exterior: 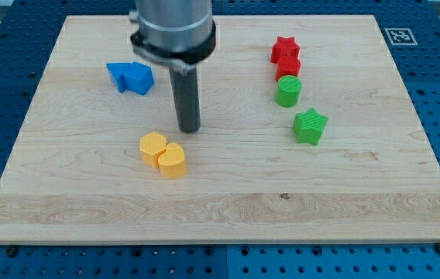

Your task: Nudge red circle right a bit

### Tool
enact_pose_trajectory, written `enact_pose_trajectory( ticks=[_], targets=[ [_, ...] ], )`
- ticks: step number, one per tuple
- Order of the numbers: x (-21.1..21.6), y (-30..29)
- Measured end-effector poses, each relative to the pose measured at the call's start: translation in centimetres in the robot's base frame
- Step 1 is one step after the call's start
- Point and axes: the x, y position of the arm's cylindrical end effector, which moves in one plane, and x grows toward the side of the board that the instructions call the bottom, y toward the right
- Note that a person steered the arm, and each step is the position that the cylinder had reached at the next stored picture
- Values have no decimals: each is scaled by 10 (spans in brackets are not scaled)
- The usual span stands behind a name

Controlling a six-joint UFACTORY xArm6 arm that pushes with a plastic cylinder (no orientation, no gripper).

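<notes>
Grey metal cylinder with black collar, dark straight rod below

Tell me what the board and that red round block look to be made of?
The board looks like pale wood: grain lines and plank seams show, matte finish. The red circle seems moulded or printed plastic: uniform saturated colour, slight sheen, though that is a guess.

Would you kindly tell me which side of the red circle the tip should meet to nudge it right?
There are no jaws, so push rather than grip. Meet the red circle on its left face, mid-height in the view: the red star touches it above and the green circle below. My tip is well to its left.
</notes>
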Motion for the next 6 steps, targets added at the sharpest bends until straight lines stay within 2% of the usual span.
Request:
enact_pose_trajectory(
  ticks=[1,3,4,6],
  targets=[
    [-52,25],
    [-75,160],
    [-75,177],
    [-66,164]
  ],
)
